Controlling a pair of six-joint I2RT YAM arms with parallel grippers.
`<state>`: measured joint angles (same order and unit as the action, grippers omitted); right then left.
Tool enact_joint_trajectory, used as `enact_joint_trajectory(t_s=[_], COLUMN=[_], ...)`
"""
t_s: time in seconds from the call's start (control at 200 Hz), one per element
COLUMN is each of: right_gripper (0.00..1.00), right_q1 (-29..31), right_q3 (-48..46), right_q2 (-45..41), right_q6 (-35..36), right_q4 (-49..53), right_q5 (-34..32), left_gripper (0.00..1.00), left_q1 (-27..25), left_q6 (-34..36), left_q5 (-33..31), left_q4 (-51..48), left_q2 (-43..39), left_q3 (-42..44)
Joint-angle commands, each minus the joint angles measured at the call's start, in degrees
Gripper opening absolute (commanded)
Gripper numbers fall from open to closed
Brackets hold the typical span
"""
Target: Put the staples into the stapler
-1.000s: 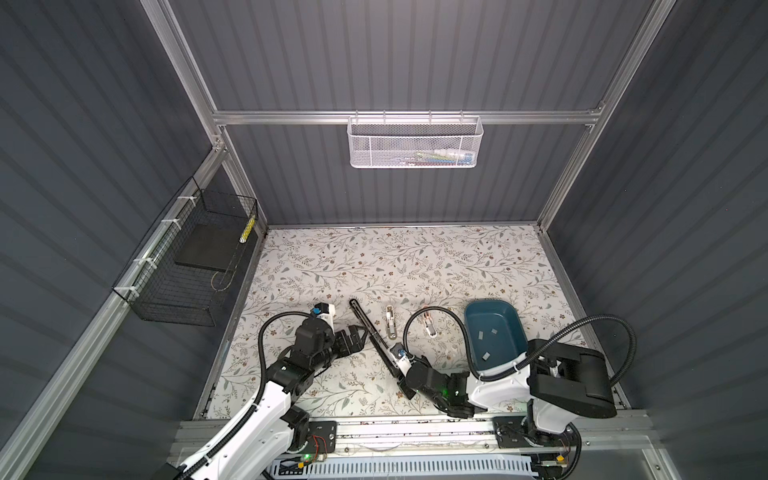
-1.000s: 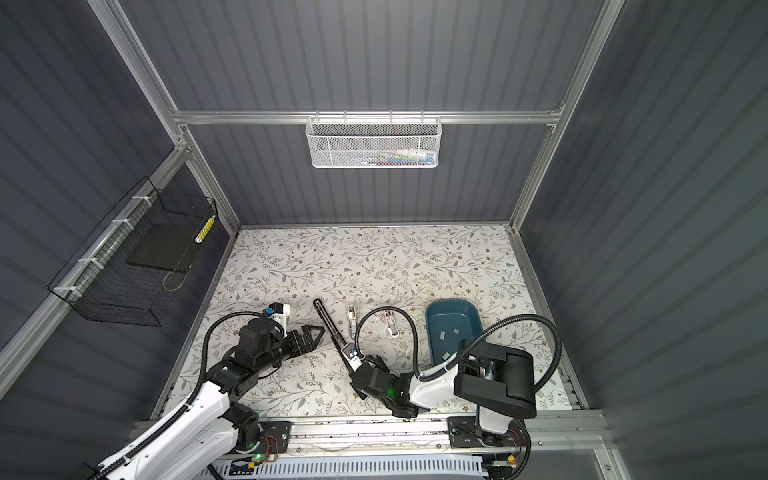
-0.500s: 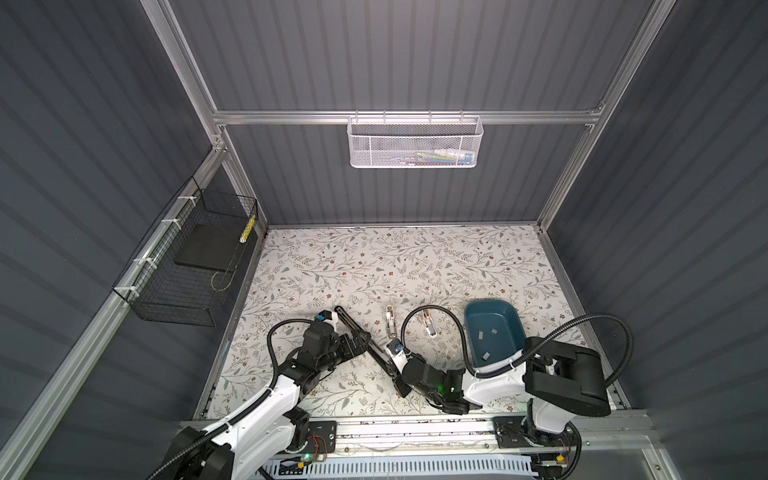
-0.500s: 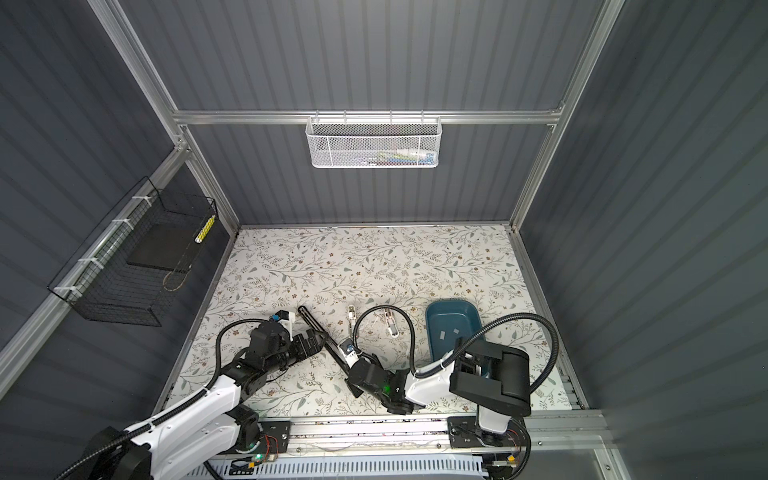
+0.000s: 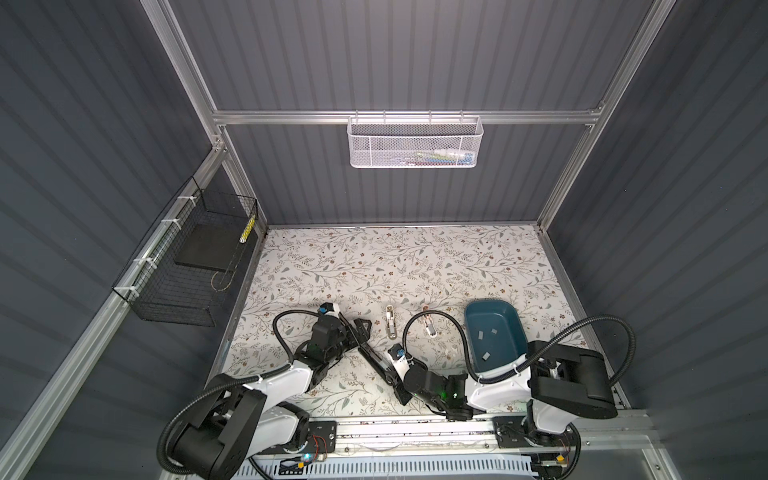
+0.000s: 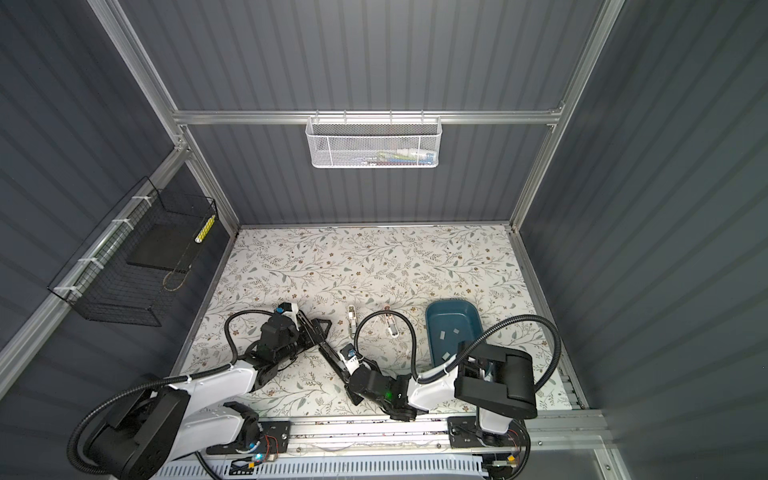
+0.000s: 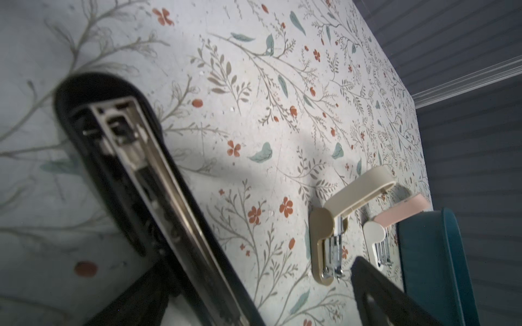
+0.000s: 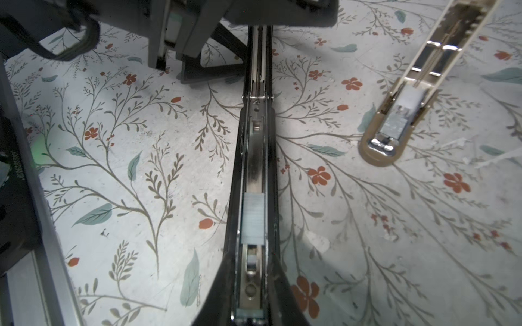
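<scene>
My right gripper [image 8: 252, 265] clamps the long black opened stapler [image 8: 255, 158], silvery staple strip [image 8: 253, 218] in its channel; my left gripper [image 5: 355, 330] gapes empty.

Lab cell: aluminium frame [image 5: 282, 117], ribbed grey walls [image 5: 374, 54].

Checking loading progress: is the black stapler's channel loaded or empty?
Loaded: a strip of staples lies in the metal channel of the opened black stapler.
</scene>
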<state>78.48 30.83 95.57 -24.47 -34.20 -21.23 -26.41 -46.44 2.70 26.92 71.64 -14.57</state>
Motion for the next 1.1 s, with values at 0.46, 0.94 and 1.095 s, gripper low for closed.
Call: enact_joint_trajectory(t_s=[0.46,0.94,1.095], right_gripper=[0.05,0.05,0.05], right_q1=[2.95,3.18,3.17], right_q3=[-2.73,-7.49,-8.71], right_q2=[2.36,7.42,8.14], right_q6=[4.51,6.88,7.04], right_q4=[-9.14,-23.80,-27.32], right_q5=[-0.07,-0.33,-0.30], left_gripper=[0.85,0.66,0.65], left_q1=[1.85,-8.17,-12.72], left_q6=[16.62,26.30,29.02], left_q5=[4.52,6.21,3.04], left_q4=[11.77,30.90,31.26], left_q2=[2.06,1.31,-1.05], left_q3=[-6.51,7.36,10.30])
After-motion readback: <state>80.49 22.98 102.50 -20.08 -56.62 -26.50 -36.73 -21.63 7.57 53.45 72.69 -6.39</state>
